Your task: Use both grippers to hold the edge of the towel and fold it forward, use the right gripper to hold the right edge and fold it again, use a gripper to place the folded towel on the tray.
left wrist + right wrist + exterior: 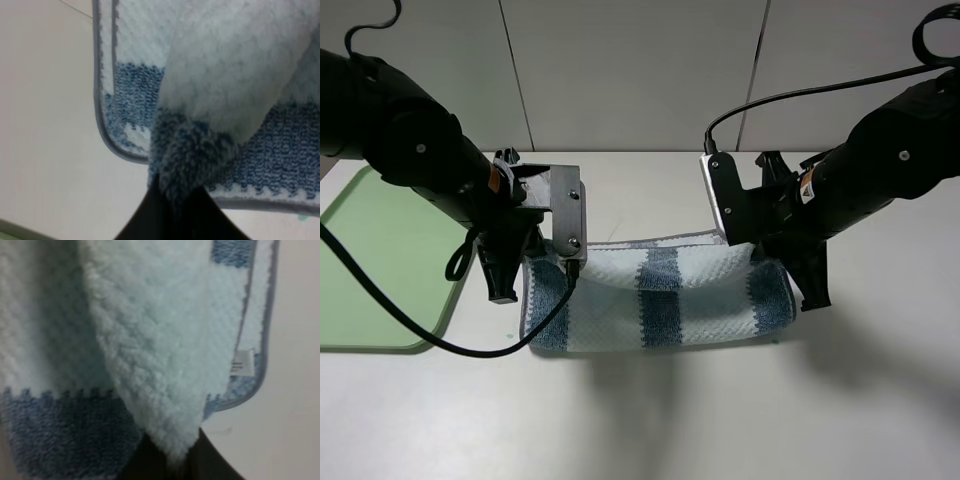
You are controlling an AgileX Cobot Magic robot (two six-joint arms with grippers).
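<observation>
The blue-and-white striped towel (660, 295) lies in the middle of the table, its near part lifted and rolled over in a half fold. My left gripper (563, 262) is shut on the towel's left end. My right gripper (765, 252) is shut on its right end. In the left wrist view the cloth (215, 85) is pinched between the black fingers (145, 220), with the grey hem (99, 125) lying flat on the table beyond. In the right wrist view the cloth (150, 350) is pinched the same way, with the hem (267, 340) beyond. The light-green tray (370, 270) lies at the far left.
The towel's back hem (660, 240) still lies flat on the white table (650, 420). A small white label (242, 362) is sewn near the towel's right hem. A pale wall stands behind the table. The left arm hangs partly over the tray's right rim.
</observation>
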